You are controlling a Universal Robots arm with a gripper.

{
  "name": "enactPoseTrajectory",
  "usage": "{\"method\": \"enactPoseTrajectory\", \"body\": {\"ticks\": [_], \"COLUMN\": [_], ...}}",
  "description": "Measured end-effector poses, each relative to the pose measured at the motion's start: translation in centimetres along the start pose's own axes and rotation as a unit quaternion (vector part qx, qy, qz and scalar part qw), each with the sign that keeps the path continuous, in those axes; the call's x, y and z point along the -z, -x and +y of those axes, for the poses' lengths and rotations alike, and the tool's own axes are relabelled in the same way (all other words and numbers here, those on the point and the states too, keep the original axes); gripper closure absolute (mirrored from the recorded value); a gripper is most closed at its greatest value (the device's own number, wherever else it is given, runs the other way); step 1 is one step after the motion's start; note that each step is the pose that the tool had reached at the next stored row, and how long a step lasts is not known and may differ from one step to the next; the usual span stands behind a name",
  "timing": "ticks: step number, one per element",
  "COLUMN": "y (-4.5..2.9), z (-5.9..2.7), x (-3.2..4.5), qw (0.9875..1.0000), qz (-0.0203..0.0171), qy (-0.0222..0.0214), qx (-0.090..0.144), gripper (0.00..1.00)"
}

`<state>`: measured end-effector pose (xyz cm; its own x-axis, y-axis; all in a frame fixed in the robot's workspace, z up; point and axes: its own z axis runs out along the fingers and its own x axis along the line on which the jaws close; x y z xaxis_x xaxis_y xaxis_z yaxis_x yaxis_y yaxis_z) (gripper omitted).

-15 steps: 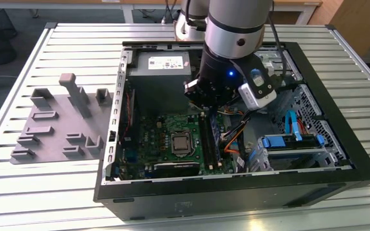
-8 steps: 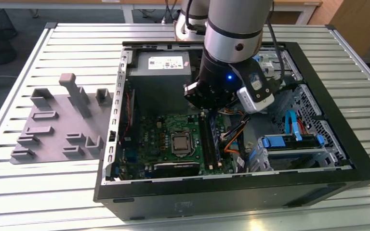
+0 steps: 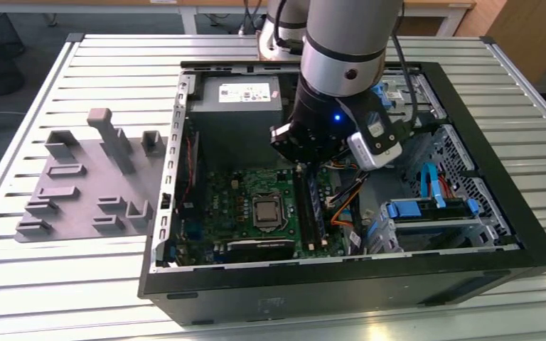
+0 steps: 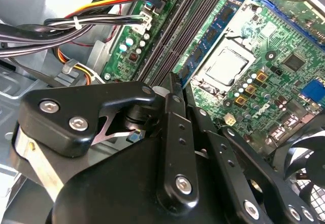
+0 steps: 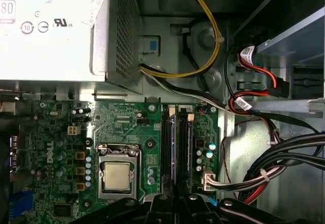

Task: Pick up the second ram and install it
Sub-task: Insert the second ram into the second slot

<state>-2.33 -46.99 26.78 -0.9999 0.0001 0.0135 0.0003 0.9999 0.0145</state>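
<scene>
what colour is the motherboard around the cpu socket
Green; the motherboard shows it best in the first wrist view.

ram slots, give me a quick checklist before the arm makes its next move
1. Gripper over the ram slots: ok.
2. Ram stick standing on edge along the slots: ok. Fully seated: cannot tell.
3. Stick in the grip: ok.
4. Cable bundle off to the side of the slots: ok.
5. Computer case flat on the table: ok.
</scene>
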Motion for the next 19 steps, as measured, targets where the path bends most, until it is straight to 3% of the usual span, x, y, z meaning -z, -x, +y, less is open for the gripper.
{"method": "enactPoseTrajectory", "body": {"ticks": [5,19], "y": [0.01,-0.12], "z": [-0.01,-0.32], "x": [-0.47,-2.94], "qw": [1.0,1.0], "qz": [-0.0001,-0.0004], "qy": [-0.0001,0.0001], "qx": [-0.001,-0.008], "gripper": [0.86,0.86]}}
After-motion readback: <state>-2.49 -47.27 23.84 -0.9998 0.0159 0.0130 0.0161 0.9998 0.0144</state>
